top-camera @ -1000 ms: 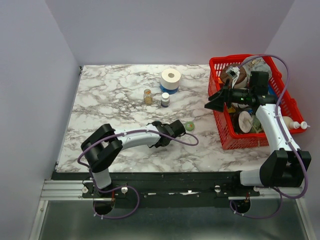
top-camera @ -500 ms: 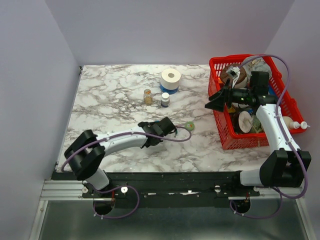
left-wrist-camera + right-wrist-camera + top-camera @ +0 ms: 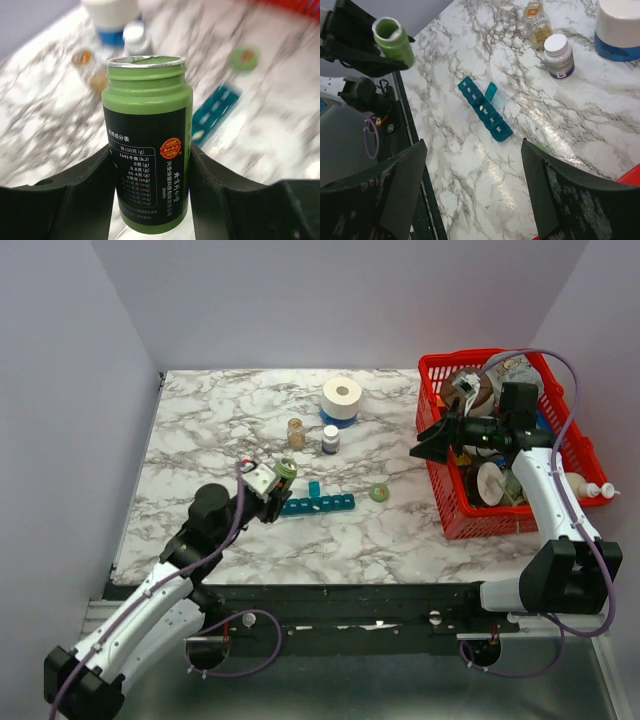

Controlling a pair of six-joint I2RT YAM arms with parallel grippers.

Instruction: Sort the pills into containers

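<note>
Green bottle (image 3: 147, 150), black label (image 3: 145, 165), white Chinese print. Heading: 营养成分表. Rows below: 每100克(g), 1141千焦(kJ), 0克(g), 0.8克(g), 65.4克(g), 0毫克(mg). Further rows all end in (mg), their figures too small to read. Right of that table sits a round red-and-gold logo (image 3: 171, 148) with tiny characters inside, unreadable. Under it are several vertical lines of white Chinese characters, too blurred to read.

White-capped bottle (image 3: 559, 57), toward the far edge of the surface (image 3: 470, 165): label shows one large dark mark, possibly a "B".

Pill organizer (image 3: 485, 109), mid-surface: pale marks on the lids, unreadable.
</note>
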